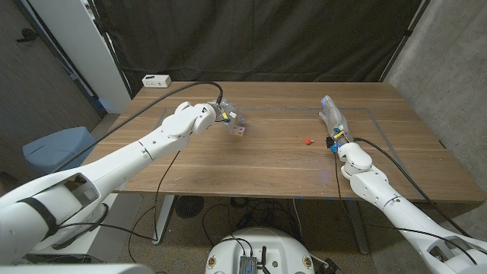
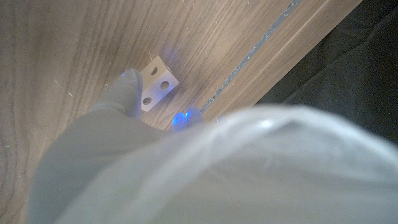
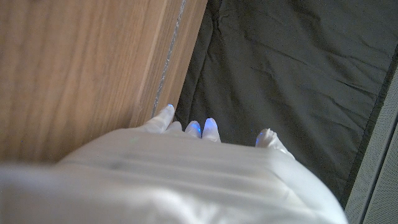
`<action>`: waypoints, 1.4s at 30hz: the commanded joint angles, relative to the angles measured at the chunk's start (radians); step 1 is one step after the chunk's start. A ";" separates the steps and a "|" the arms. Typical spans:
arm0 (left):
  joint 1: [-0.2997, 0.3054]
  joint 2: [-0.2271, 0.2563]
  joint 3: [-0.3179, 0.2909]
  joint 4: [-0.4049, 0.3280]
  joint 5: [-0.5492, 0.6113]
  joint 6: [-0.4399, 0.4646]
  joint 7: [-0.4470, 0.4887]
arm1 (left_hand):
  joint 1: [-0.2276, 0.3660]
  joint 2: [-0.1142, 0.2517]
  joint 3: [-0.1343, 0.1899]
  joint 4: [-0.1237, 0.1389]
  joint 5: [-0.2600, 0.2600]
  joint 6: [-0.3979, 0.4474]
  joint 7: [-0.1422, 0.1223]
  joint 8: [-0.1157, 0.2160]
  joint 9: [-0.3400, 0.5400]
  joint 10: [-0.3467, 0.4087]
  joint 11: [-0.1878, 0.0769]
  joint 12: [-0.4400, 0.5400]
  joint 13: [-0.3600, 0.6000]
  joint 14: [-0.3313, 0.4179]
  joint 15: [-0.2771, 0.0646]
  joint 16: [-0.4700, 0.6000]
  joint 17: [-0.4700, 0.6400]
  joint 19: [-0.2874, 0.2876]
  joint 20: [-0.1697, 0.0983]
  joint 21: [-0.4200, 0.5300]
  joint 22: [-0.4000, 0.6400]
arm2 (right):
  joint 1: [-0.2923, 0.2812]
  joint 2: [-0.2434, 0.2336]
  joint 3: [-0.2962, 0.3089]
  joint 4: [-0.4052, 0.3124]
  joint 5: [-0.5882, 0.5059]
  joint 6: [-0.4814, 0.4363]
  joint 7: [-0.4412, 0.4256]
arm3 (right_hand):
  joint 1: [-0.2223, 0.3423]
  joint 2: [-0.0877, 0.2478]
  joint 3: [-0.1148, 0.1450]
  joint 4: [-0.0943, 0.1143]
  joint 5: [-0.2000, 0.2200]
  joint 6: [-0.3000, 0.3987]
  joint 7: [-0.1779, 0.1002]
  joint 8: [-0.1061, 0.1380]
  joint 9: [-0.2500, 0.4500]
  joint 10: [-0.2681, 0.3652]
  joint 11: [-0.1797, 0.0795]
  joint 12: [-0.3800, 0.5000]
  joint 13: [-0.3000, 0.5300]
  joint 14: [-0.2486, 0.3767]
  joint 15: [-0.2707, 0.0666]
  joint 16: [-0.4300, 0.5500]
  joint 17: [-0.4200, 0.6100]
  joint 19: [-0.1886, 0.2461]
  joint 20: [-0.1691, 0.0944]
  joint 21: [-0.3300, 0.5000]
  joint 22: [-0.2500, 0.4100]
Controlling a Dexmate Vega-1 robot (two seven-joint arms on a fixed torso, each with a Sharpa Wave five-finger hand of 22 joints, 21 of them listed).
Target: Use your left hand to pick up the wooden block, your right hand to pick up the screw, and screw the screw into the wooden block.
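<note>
A small pale wooden block [image 1: 240, 131] with three holes lies on the table left of the middle. My left hand [image 1: 204, 116] hovers just to its left, fingers reaching toward it. In the left wrist view one fingertip [image 2: 127, 82] touches the side of the block [image 2: 157, 91], which is not enclosed. The screw [image 1: 307, 141], small and red, lies on the table right of the middle. My right hand [image 1: 333, 119] stands to the right of the screw, apart from it, fingers stretched out toward the far edge and holding nothing. Its fingertips [image 3: 210, 126] glow blue in the right wrist view.
A white power strip [image 1: 156, 81] sits at the table's far left corner. A black cable [image 1: 186, 89] runs along my left arm to the wrist. A dark curtain [image 1: 266, 38] hangs behind the table. A thin line [image 1: 304, 109] crosses the tabletop near the far edge.
</note>
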 commanded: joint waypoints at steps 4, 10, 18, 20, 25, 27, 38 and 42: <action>-0.003 -0.011 0.024 0.021 -0.004 0.011 0.023 | 0.004 0.012 -0.006 -0.002 0.001 0.014 -0.001 0.011 0.002 0.017 -0.002 0.007 0.004 0.009 -0.003 0.008 0.004 -0.030 0.011 0.005 0.002 | -0.006 0.001 0.001 -0.001 0.001 0.000 -0.005 | -0.007 -0.001 0.006 0.001 -0.002 0.005 0.000 -0.002 0.006 -0.003 -0.001 0.003 0.006 -0.005 -0.004 0.003 0.003 0.006 0.003 0.006 0.003; 0.001 -0.009 0.030 0.023 0.002 0.015 0.036 | 0.010 0.016 -0.007 -0.003 0.000 0.029 -0.001 0.015 0.002 0.033 -0.002 0.013 0.006 0.021 -0.006 0.011 0.005 -0.027 0.011 0.005 0.002 | -0.012 0.001 0.003 -0.003 0.003 0.003 -0.006 | -0.007 -0.001 0.007 0.001 -0.002 0.005 0.001 -0.002 0.006 -0.003 0.001 0.004 0.006 -0.005 -0.005 0.003 0.003 0.006 0.002 0.006 0.003; -0.002 -0.014 0.037 0.041 0.002 0.011 0.053 | 0.016 0.019 -0.008 -0.003 -0.001 0.044 -0.005 0.018 0.002 0.053 -0.007 0.020 0.007 0.036 -0.011 0.014 0.005 -0.017 0.011 0.008 0.002 | -0.016 0.000 0.004 -0.008 0.002 0.004 -0.010 | -0.008 -0.001 0.008 0.000 -0.002 0.004 0.002 -0.002 0.006 -0.003 0.000 0.004 0.006 -0.005 -0.006 0.003 0.002 0.006 0.002 0.006 0.003; -0.003 -0.015 0.038 0.049 0.001 0.006 0.069 | 0.017 0.020 -0.008 -0.004 -0.001 0.048 -0.008 0.019 0.002 0.057 -0.004 0.021 0.008 0.036 -0.011 0.013 0.005 -0.015 0.011 0.008 0.002 | -0.017 -0.002 0.004 -0.011 0.001 0.003 -0.010 | -0.008 -0.001 0.009 0.000 -0.002 0.004 0.001 -0.002 0.006 -0.003 0.000 0.004 0.006 -0.005 -0.006 0.003 0.002 0.006 0.002 0.006 0.003; -0.007 -0.020 0.042 0.058 -0.002 0.003 0.081 | 0.024 0.022 -0.010 -0.005 -0.002 0.062 -0.010 0.021 0.002 0.085 -0.007 0.030 0.010 0.048 -0.014 0.015 0.005 -0.005 0.009 0.010 0.002 | -0.017 -0.001 0.005 -0.012 0.001 0.003 -0.012 | -0.008 -0.001 0.010 0.000 -0.002 0.004 0.003 -0.002 0.006 -0.003 -0.001 0.004 0.006 -0.005 -0.006 0.003 0.002 0.006 0.002 0.006 0.003; -0.007 -0.021 0.044 0.059 0.001 0.005 0.085 | 0.026 0.022 -0.010 -0.005 -0.003 0.064 -0.011 0.020 0.002 0.088 -0.008 0.031 0.010 0.054 -0.014 0.016 0.005 0.000 0.008 0.011 0.002 | -0.017 0.000 0.005 -0.011 0.001 0.003 -0.012 | -0.008 0.000 0.010 0.000 -0.002 0.004 0.002 -0.002 0.006 -0.004 0.000 0.004 0.006 -0.005 -0.006 0.003 0.002 0.006 0.002 0.006 0.003; -0.004 -0.025 0.050 0.067 0.001 0.009 0.110 | 0.034 0.024 -0.015 -0.005 -0.004 0.098 -0.024 0.026 0.003 0.128 -0.010 0.043 0.014 0.083 -0.026 0.020 0.005 0.020 0.006 0.013 0.002 | -0.019 0.000 0.004 -0.013 0.001 0.000 -0.013 | -0.009 -0.001 0.012 -0.001 -0.002 0.004 0.002 -0.002 0.006 -0.004 0.000 0.003 0.006 -0.006 -0.005 0.002 0.002 0.005 0.003 0.006 0.003; -0.003 -0.026 0.052 0.069 0.003 0.012 0.119 | 0.038 0.022 -0.018 -0.005 -0.004 0.121 -0.025 0.030 0.003 0.149 -0.010 0.048 0.017 0.100 -0.033 0.023 0.005 0.029 0.002 0.013 0.002 | -0.019 -0.001 0.003 -0.014 0.000 -0.002 -0.014 | -0.009 -0.001 0.013 -0.002 -0.002 0.004 0.002 -0.002 0.006 -0.004 0.002 0.004 0.006 -0.006 -0.005 0.002 0.002 0.005 0.002 0.006 0.003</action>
